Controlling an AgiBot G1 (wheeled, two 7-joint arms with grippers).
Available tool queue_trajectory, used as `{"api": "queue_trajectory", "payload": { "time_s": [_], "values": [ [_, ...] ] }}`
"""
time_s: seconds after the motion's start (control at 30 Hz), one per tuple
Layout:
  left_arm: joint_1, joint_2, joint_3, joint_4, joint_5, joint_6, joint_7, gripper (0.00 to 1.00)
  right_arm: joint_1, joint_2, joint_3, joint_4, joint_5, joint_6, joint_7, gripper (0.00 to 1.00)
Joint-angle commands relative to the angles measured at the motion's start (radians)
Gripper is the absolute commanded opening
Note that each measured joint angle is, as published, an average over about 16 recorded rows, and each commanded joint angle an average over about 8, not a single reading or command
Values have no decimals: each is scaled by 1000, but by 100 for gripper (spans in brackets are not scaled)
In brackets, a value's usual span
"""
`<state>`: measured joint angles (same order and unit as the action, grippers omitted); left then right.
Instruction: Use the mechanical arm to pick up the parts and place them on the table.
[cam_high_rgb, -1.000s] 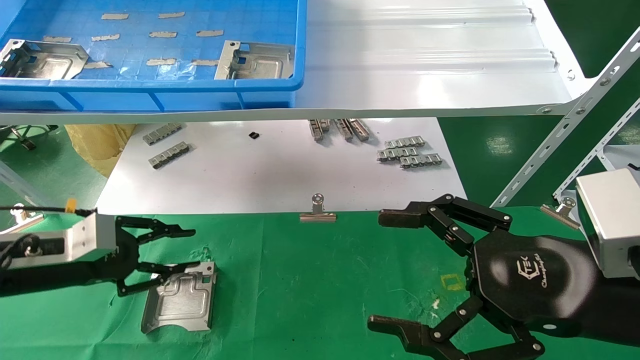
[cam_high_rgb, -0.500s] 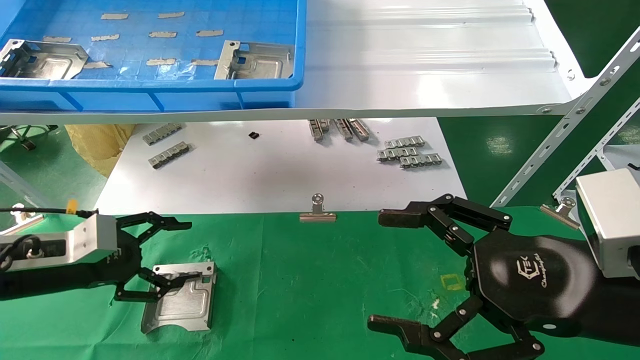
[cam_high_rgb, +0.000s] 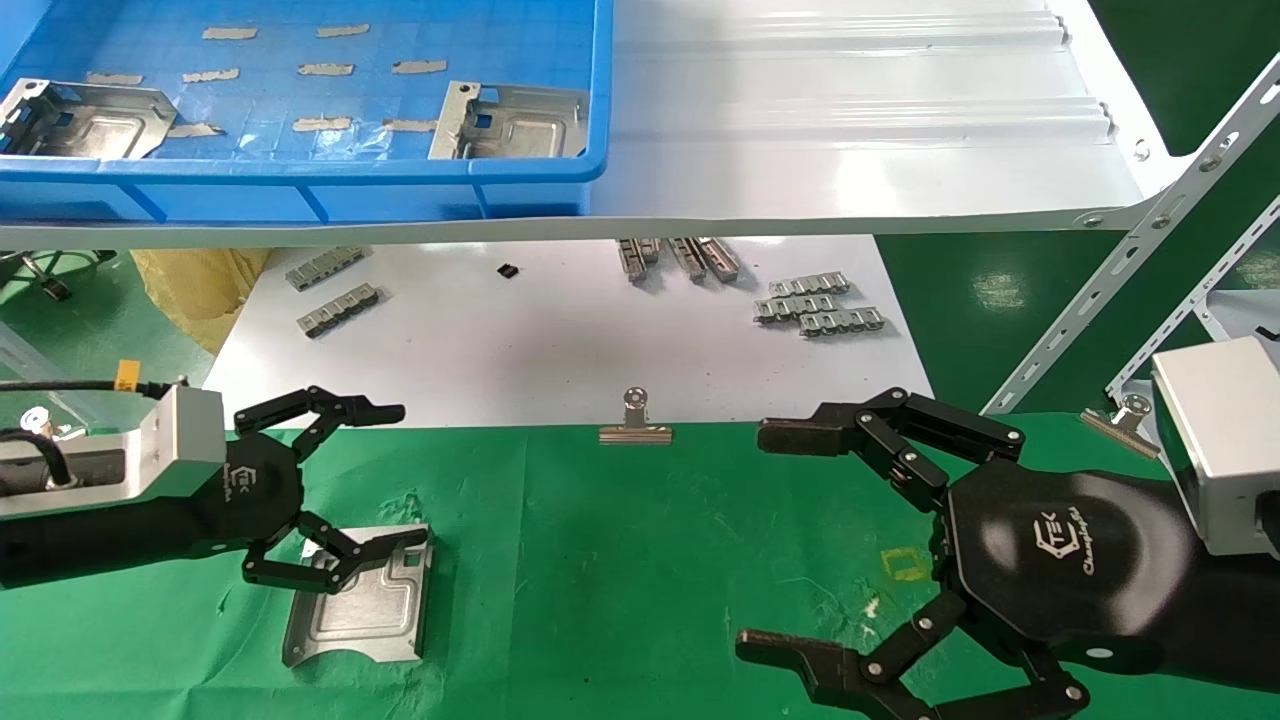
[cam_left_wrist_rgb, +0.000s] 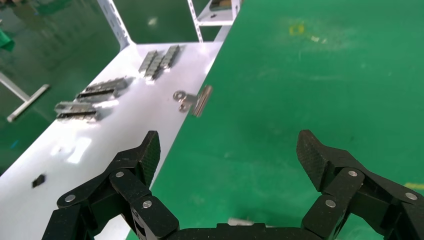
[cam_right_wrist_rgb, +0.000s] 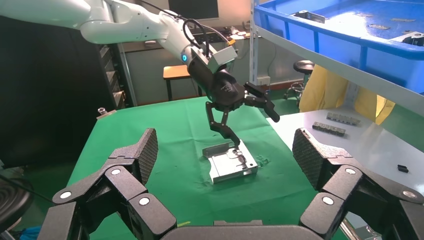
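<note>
A silvery stamped part (cam_high_rgb: 360, 608) lies flat on the green-cloth table (cam_high_rgb: 620, 560), also seen in the right wrist view (cam_right_wrist_rgb: 231, 166). My left gripper (cam_high_rgb: 390, 475) is open just above the part's far edge, holding nothing; its lower finger hangs over the plate. In the left wrist view the gripper (cam_left_wrist_rgb: 227, 152) shows only green cloth between its fingers. Two more parts (cam_high_rgb: 85, 118) (cam_high_rgb: 510, 122) lie in the blue bin (cam_high_rgb: 300, 180). My right gripper (cam_high_rgb: 775, 540) is open and empty over the cloth at the right.
The blue bin sits on a white ribbed shelf (cam_high_rgb: 850, 130). Below it a white board (cam_high_rgb: 560, 340) carries small grey toothed strips (cam_high_rgb: 815, 305). Binder clips (cam_high_rgb: 635, 425) (cam_high_rgb: 1125, 415) sit at the cloth's far edge. A yellow square outline (cam_high_rgb: 905, 563) lies near my right gripper.
My left gripper has opened wider and lifted off the part, moving slightly toward the right. The part stays flat on the cloth. The right arm has not moved.
</note>
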<state>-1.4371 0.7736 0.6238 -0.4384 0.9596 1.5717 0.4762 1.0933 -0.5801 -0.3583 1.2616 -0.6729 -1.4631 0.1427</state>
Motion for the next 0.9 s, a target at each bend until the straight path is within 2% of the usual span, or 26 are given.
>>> {"api": "queue_trajectory", "payload": {
  "time_s": [0.03,0.9],
  "values": [
    [17,-8,-17,-41,-11,-4,-32,100,0,0,0,0,0,0,0,100],
    [243,-109,-231,-567,-154,-51,-445,100,0,0,0,0,0,0,0,100]
  ]
}}
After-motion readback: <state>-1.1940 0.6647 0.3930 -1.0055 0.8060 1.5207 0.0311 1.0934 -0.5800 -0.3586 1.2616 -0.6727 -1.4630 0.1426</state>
